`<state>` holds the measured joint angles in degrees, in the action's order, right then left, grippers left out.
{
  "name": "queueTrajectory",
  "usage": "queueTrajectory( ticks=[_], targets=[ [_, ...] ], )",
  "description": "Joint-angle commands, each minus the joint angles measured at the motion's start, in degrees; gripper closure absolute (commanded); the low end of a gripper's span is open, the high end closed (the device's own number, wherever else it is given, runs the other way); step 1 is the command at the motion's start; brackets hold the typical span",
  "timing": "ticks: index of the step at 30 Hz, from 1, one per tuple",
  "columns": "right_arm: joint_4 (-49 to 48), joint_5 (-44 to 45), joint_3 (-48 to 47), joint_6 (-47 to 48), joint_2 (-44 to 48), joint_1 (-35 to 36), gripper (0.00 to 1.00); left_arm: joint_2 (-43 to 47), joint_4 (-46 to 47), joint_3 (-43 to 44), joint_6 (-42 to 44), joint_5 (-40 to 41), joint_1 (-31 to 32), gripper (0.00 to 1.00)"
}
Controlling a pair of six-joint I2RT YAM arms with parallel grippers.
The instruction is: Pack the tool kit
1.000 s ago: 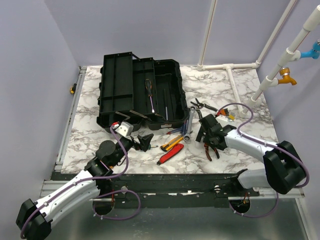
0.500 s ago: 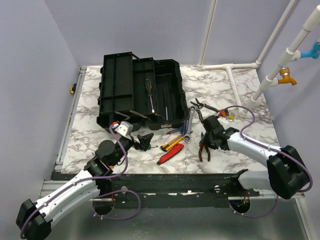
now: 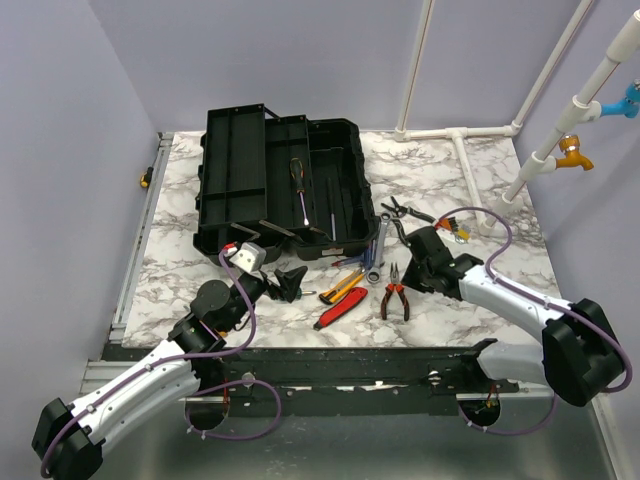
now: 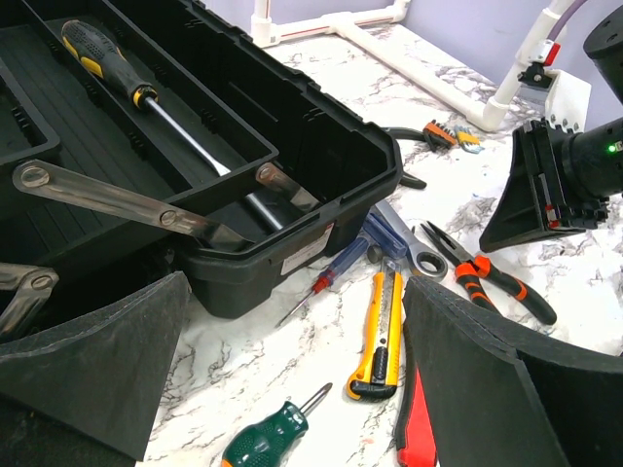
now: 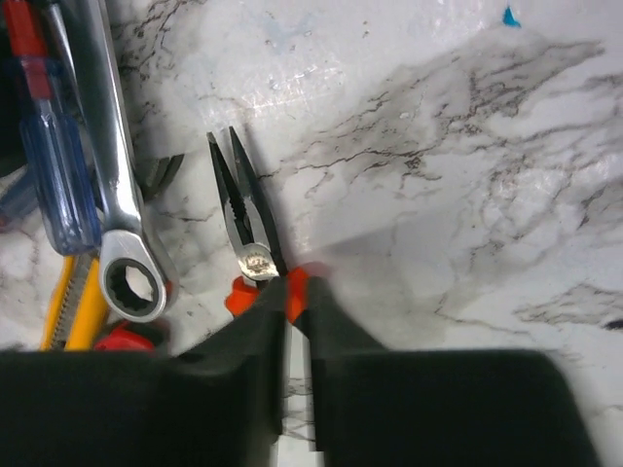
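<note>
I'm holding my left gripper (image 4: pixel 292 297) spread wide and empty, well above a green screwdriver (image 4: pixel 277 435). My right gripper (image 5: pixel 297 297) is hanging clenched on nothing above the orange pliers (image 3: pixel 393 300). Farther back, the black toolbox (image 3: pixel 352 150) is lying open.

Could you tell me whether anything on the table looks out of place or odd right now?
Yes: the right fingers are shut tight just over the orange-handled pliers, yet the pliers lie flat on the table, apparently not held. That looks like a grip closed on nothing.
</note>
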<state>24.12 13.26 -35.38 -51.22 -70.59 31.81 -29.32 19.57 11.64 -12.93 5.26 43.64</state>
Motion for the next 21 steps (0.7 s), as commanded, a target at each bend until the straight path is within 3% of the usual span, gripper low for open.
queueTrajectory(
  ticks=[1,2,3,12,21],
  targets=[
    [2.79,-0.46,-1.91,3.19,-0.16,0.27,0.42,0.06,0.38,1.63,-0.08,-1.65,0.17,0.05],
    [3.44,-0.68,-2.16,3.37,-1.04,0.27,0.07,0.04,0.38,1.63,-0.08,-1.74,0.18,0.05],
    [3.78,-1.33,-2.4,4.06,-1.84,0.25,0.0,-0.01,0.46,1.62,-0.08,-1.74,0.13,0.06],
    [0.72,-10.29,-1.25,11.64,-1.77,0.63,0.05,-0.59,0.55,1.81,-0.04,-1.85,0.11,0.05],
    [5.85,-2.27,-3.91,8.69,-6.57,6.0,0.09,-1.33,0.69,1.87,0.1,-1.61,0.1,0.05]
  ],
)
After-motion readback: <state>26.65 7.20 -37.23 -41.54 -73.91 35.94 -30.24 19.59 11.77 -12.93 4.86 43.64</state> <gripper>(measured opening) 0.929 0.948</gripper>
